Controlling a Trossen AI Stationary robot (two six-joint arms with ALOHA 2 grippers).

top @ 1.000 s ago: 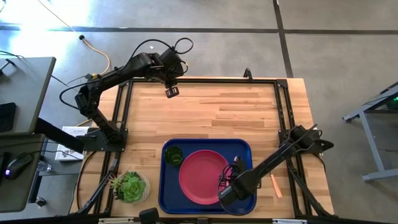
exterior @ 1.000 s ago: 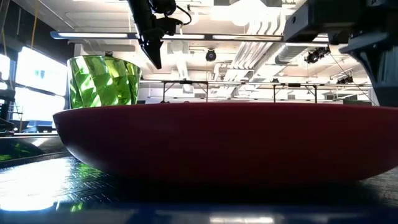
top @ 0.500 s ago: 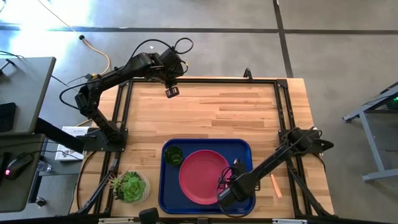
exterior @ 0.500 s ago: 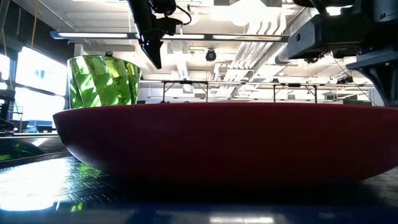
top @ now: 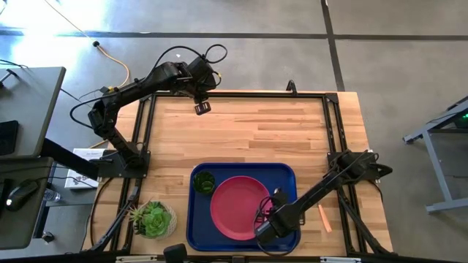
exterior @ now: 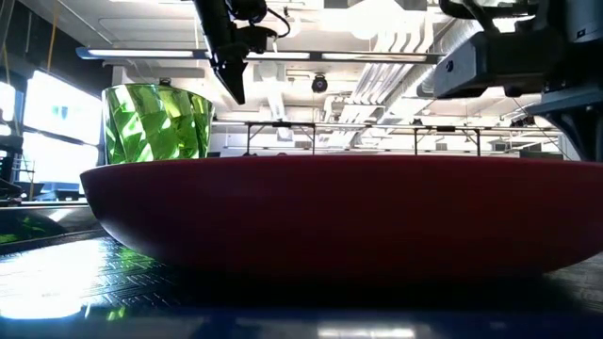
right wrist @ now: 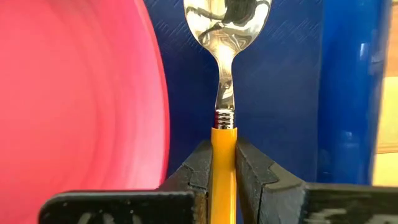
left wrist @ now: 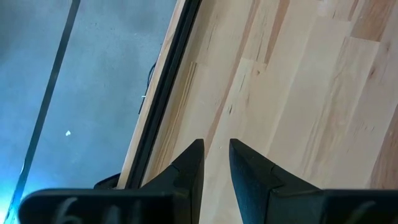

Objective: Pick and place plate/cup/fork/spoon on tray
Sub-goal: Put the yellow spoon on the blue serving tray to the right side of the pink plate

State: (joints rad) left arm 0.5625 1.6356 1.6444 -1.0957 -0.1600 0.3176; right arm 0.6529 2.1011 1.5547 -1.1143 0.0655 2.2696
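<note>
Two arms: right pincer [right wrist: 224, 165] clamps spoon [right wrist: 225, 74] handle over tray [right wrist: 292, 81] beside plate [right wrist: 74, 93]; left pincer [left wrist: 216, 165] nearly closed, empty.

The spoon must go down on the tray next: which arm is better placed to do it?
The right. Its tool is shut on the spoon over the tray, beside the plate. The left tool hangs far away, over bare table.

- Your right gripper [top: 265, 232] sits slightly nearer the tray's [top: 197, 232] front edge than a second ago, beside the plate [top: 238, 207].
- In the low view its dark housing now sits lower above the plate's rim.
</note>
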